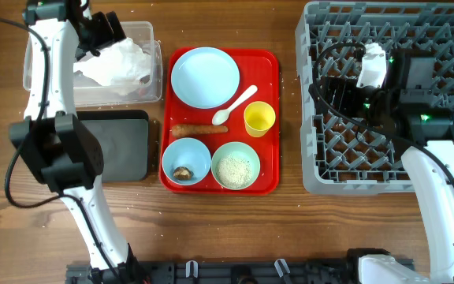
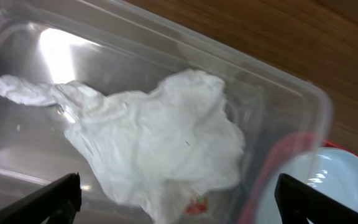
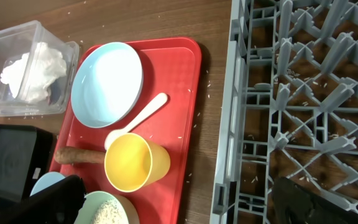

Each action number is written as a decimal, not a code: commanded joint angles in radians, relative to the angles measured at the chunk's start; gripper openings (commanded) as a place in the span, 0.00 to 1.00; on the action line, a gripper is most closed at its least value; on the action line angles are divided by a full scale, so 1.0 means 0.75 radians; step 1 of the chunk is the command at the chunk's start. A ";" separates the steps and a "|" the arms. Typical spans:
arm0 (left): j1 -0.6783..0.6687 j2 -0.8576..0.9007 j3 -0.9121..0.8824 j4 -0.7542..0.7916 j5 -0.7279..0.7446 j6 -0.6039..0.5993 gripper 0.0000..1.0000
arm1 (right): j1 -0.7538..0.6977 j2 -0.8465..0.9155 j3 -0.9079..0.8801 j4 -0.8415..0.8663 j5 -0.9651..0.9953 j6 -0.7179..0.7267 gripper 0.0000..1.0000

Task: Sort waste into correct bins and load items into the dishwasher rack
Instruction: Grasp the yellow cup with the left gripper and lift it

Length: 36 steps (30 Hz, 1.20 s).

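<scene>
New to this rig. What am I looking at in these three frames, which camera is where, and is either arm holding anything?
These are two robot arms at a wooden table, each ending in a two-finger gripper. The overhead view looks straight down from a fixed camera. The other two views come from cameras on the wrists, so the dark shapes in their bottom corners are the arm's own fingers.

The left gripper hangs open over a clear tub with crumpled tissue inside. A black tray sits beside the tub. The right gripper is open above the grey rack.

On the red tray are a blue plate, white spoon, carrot piece, yellow cup, a bowl with a brown scrap and a bowl of rice. Neither gripper holds anything.
</scene>
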 commanded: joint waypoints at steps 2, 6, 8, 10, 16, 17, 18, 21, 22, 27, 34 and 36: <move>-0.120 -0.246 0.055 -0.097 0.232 -0.010 1.00 | 0.001 0.008 0.035 -0.001 -0.022 0.018 0.99; -0.337 -0.225 0.044 -0.254 0.233 0.094 1.00 | 0.001 0.008 0.035 -0.006 -0.023 0.020 0.99; -0.461 -0.201 0.041 -0.310 0.233 0.116 0.98 | 0.001 0.008 0.035 -0.018 -0.022 0.019 0.99; -0.528 -0.181 0.041 -0.353 0.208 0.166 0.95 | 0.001 0.008 0.035 -0.026 -0.022 0.019 0.99; -0.639 -0.142 0.041 -0.484 0.285 0.216 0.94 | 0.001 0.008 0.035 -0.027 -0.022 0.019 0.99; -0.663 -0.140 0.041 -0.490 0.307 0.253 0.92 | 0.001 0.008 0.035 -0.027 -0.022 0.019 0.99; -0.700 -0.128 0.040 -0.494 0.308 0.299 0.90 | 0.001 0.008 0.035 -0.027 -0.022 0.018 0.99; -0.779 -0.057 0.040 -0.464 0.297 0.303 0.87 | 0.001 0.008 0.035 -0.040 -0.021 0.015 0.99; -0.802 -0.026 0.040 -0.450 0.291 0.303 0.86 | 0.001 0.008 0.035 -0.045 -0.020 0.015 0.99; -0.872 0.116 0.040 -0.418 0.288 0.302 0.72 | 0.001 0.008 0.035 -0.074 0.032 0.015 0.99; -0.876 0.194 0.040 -0.394 0.182 0.298 0.52 | 0.001 0.008 0.035 -0.087 0.040 0.015 0.99; -0.880 0.229 0.040 -0.387 0.183 0.298 0.50 | 0.001 0.008 0.035 -0.086 0.040 0.015 0.99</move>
